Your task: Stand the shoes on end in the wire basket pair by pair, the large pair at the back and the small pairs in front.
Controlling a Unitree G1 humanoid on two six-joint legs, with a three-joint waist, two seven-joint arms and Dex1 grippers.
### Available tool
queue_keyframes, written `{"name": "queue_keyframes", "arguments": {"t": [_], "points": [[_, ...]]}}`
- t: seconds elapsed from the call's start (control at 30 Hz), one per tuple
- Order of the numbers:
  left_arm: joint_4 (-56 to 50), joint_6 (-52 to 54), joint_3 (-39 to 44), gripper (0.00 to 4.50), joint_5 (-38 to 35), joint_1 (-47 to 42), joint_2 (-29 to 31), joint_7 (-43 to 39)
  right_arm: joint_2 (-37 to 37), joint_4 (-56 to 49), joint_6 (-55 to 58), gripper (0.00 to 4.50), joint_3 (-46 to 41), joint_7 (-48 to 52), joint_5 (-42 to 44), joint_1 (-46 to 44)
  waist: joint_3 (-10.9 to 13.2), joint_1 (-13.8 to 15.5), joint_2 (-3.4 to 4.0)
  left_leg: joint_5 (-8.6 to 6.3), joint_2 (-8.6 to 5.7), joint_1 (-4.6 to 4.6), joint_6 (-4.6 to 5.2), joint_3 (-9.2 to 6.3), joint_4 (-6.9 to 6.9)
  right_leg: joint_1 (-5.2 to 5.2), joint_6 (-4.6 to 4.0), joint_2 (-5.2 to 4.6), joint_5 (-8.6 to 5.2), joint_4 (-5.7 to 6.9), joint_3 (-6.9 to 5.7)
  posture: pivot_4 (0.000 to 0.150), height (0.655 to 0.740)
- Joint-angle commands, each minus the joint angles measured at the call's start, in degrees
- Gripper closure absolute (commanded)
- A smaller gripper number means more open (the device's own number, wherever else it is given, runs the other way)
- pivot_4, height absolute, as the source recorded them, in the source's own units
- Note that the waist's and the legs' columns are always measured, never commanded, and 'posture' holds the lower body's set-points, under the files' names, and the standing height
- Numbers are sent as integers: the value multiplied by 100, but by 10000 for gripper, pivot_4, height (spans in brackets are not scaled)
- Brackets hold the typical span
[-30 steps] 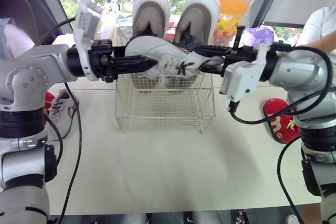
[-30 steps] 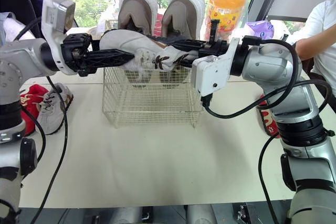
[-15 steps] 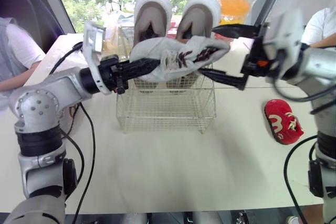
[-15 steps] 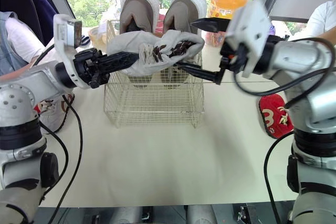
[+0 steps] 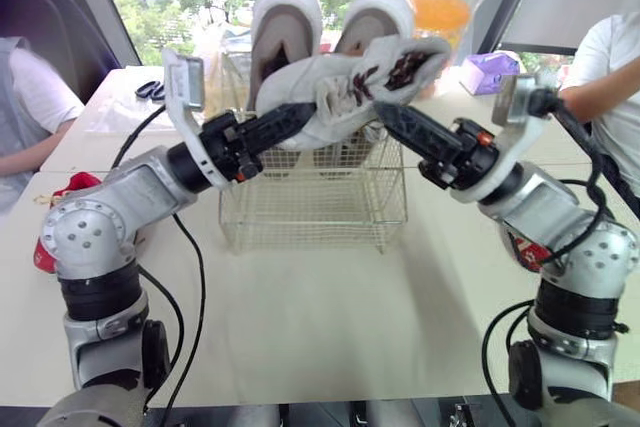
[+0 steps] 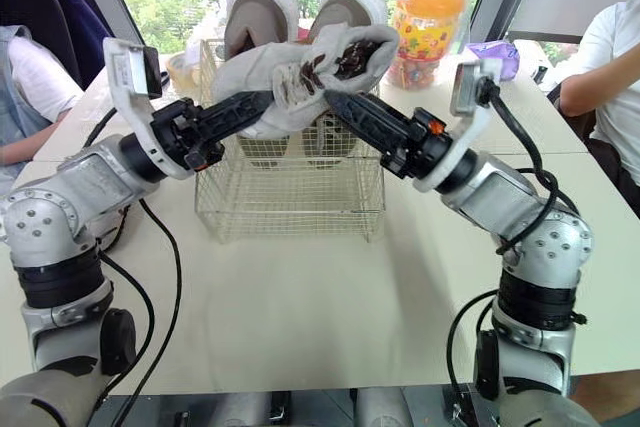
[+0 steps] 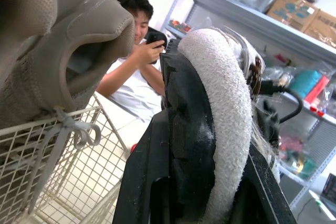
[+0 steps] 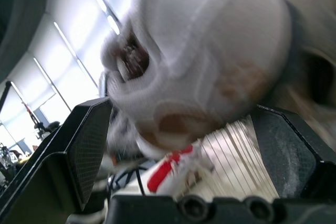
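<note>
A white sneaker (image 5: 350,82) with brown laces hangs tilted above the wire basket (image 5: 315,207), heel end raised to the right. My left gripper (image 5: 298,115) is shut on its toe end; in the left wrist view a black finger (image 7: 184,129) presses the fuzzy white upper (image 7: 223,98). My right gripper (image 6: 335,99) is open just below the sneaker's heel; in its wrist view the heel (image 8: 210,61) sits between the spread fingers (image 8: 79,150) without being gripped. The large grey pair (image 5: 285,22) stands on end at the back of the basket.
A red shoe (image 5: 522,245) lies on the table behind my right arm, and something red (image 5: 60,192) lies at the left edge. An orange bag (image 5: 440,7) and a purple box (image 5: 490,72) sit behind the basket. People sit at both sides.
My right gripper opened, let go of the sneaker and turned under its heel. The left gripper kept its hold and the sneaker's heel end rose. The camera hardly shifted.
</note>
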Motion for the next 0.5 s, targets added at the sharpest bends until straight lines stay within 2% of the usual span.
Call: {"name": "queue_keyframes", "arguments": {"t": [0.03,0.2,0.23,0.3,0.5], "points": [[-187,-159,-73,42119,-183,23,99,65,231,-59,-463,624,-77,-216,442,-345,0,2,0,0,0,-1,0,1,0,0,0,-1,0,-2,0,1500,7400],[-166,-283,-175,42119,-259,66,175,143,392,-64,-594,624,166,-422,655,-477,0,-14,0,0,0,-2,0,2,-1,0,0,-1,0,-3,-1,1500,7400],[-158,-310,-192,42119,-265,62,177,163,420,-86,-596,2907,247,-438,634,-487,0,-15,0,0,0,-2,0,2,-1,0,0,-1,0,-3,-1,1500,7400],[-144,-363,-224,42119,-270,54,173,205,463,-118,-613,8641,354,-457,633,-496,0,-16,0,0,1,-2,0,1,-1,0,0,0,0,-2,-2,1500,7400],[-93,-533,-297,42119,-366,15,135,386,514,-111,-707,34970,536,-509,600,-524,0,-11,0,0,1,-2,0,1,-1,0,0,0,0,-3,-2,1500,7400]]}}
